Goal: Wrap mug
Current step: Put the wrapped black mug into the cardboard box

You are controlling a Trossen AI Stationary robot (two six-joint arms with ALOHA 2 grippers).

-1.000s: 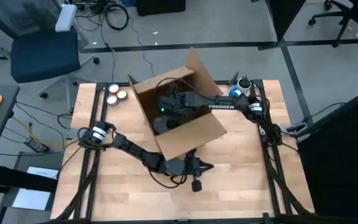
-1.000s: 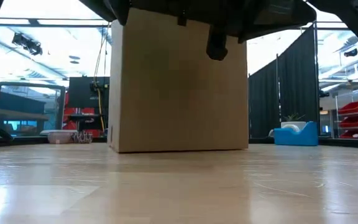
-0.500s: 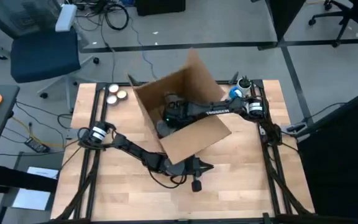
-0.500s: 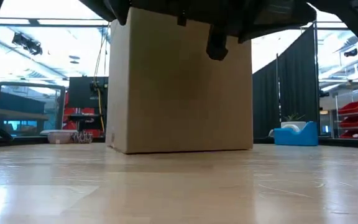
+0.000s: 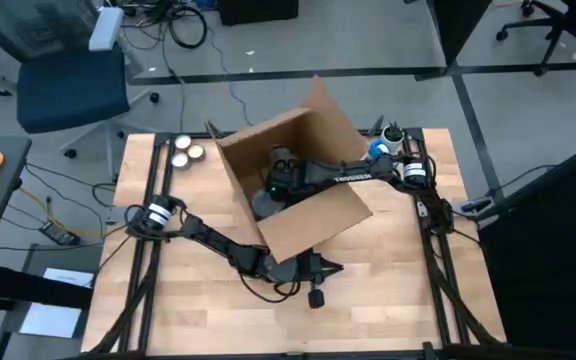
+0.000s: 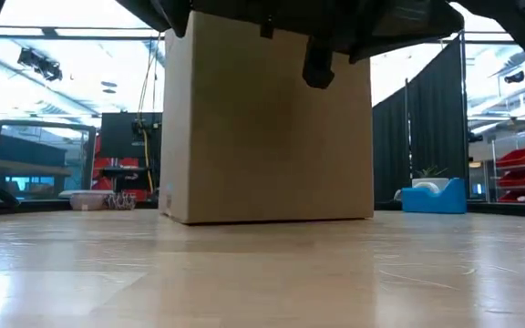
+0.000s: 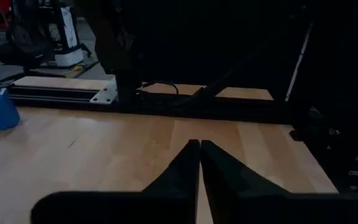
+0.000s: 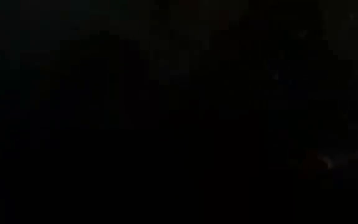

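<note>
An open cardboard box (image 5: pixel 293 185) stands on its base in the middle of the table (image 5: pixel 408 290), flaps up; the low view shows its plain near wall (image 6: pixel 267 118). My right arm reaches over the box's right rim, and its gripper (image 5: pixel 273 185) is down inside among dark shapes. The right wrist view is black. No mug shows in any view. My left gripper (image 7: pixel 199 152) is shut with nothing between its fingers, low over the bare table just in front of the box (image 5: pixel 333 267).
Two small round tins (image 5: pixel 182 150) lie at the table's far left corner. A blue tape dispenser (image 6: pixel 434 196) stands at the far right, by the right arm's base (image 5: pixel 378 148). Bare wood lies to the near left and near right.
The box has shifted a little toward the table's right edge, its near wall reaching farther right in the low view. My right arm has moved slightly inside the box. My left arm has kept still.
</note>
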